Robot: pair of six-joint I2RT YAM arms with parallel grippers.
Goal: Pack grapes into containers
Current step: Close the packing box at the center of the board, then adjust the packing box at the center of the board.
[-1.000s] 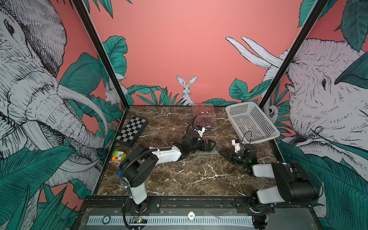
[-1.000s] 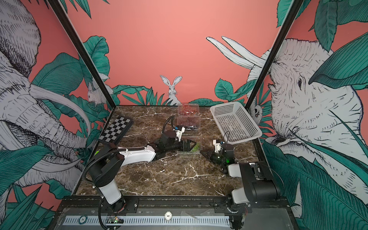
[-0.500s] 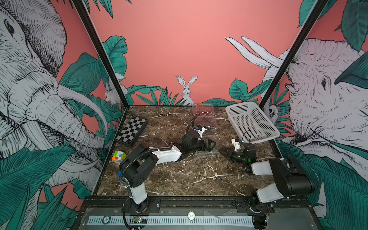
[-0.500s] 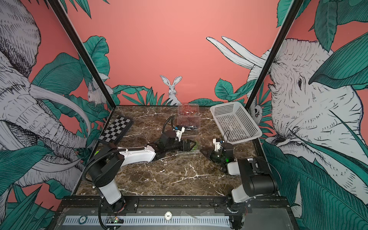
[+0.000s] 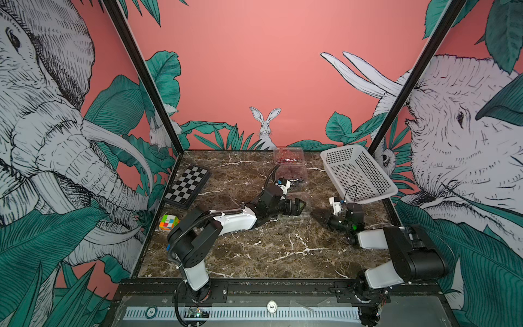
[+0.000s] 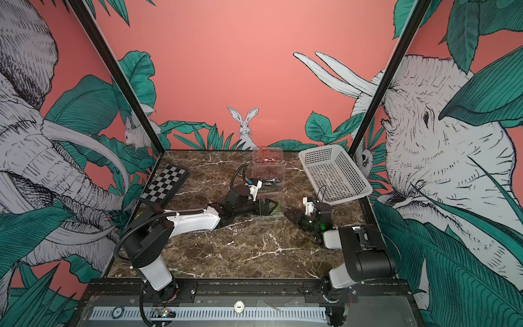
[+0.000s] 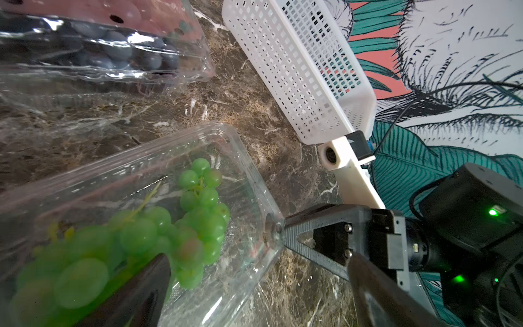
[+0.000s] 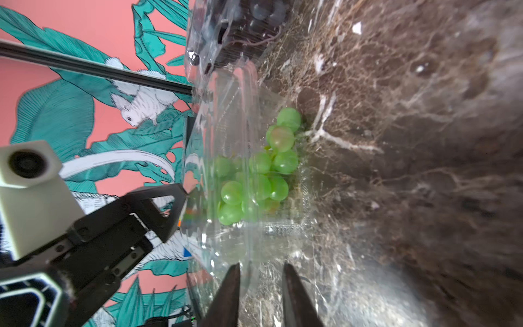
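**A:** What takes up the most room?

**B:** The marble desk (image 5: 268, 249). At its right edge a white perforated basket (image 5: 359, 175) sits tilted against the frame. On the left lies a chessboard (image 5: 188, 186).

**A:** And the containers?

**B:** There are three clear clamshells in a row, running from the back wall toward the middle of the desk. The far container (image 5: 288, 155) holds red grapes (image 7: 133, 11). Just in front of it, the middle container (image 5: 293, 175) holds dark grapes (image 7: 119, 53) under clear plastic. The near container (image 7: 249, 175) holds green grapes (image 7: 181, 226), bunched at the end away from the right arm. The other end of the tub is bare. I cannot tell how its lid stands.

**A:** Where are the arms?

**B:** Both are low, at the near container. The left gripper (image 5: 301, 206) reaches in from the left with its jaws released and spread wide. One finger (image 7: 135, 291) lies against the green bunch and the other sits outside the tub, so nothing is grasped. The right gripper (image 5: 315, 215) faces it, with its tips at the tub's corner rim. Its jaws are parted only a little, and the thin plastic edge runs into the gap. I cannot tell whether they press it.

**A:** Anything smaller?

**B:** A colour cube (image 5: 169, 222) sits by the left wall, well apart from the containers.
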